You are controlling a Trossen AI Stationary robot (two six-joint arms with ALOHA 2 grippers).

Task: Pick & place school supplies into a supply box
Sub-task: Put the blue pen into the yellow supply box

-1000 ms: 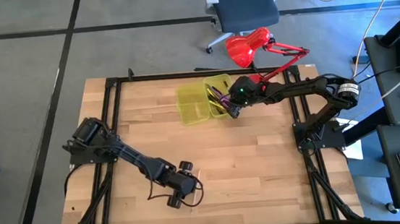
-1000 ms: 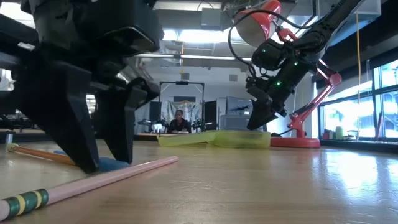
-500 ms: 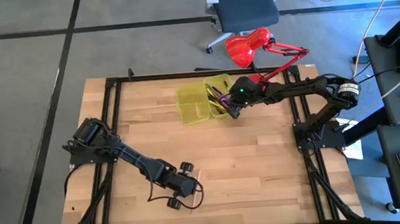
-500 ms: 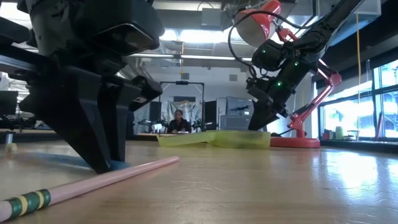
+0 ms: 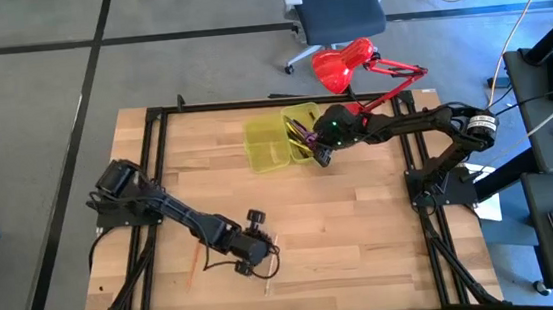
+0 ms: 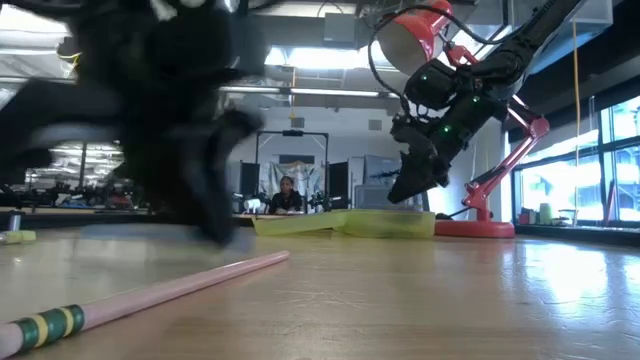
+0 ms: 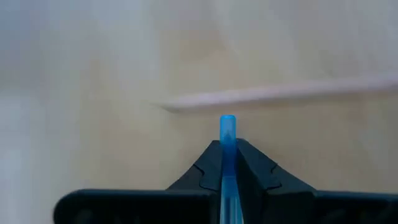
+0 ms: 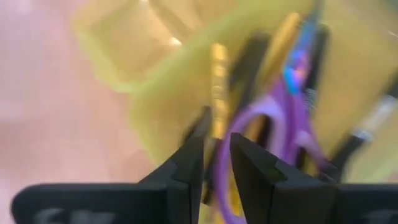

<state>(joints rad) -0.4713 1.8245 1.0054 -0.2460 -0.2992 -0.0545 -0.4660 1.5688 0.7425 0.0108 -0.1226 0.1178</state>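
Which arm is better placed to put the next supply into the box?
Left: the left gripper is shut on a blue pen. The right gripper holds nothing, above the supply box.

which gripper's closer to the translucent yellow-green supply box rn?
Right. The right gripper hangs at the translucent yellow-green supply box, over the half holding purple-handled scissors. The left gripper is far across the wooden table, near its front edge, shut on a blue pen.

Robotics lab, workbench [image 5: 363, 228], office chair [image 5: 339, 9]
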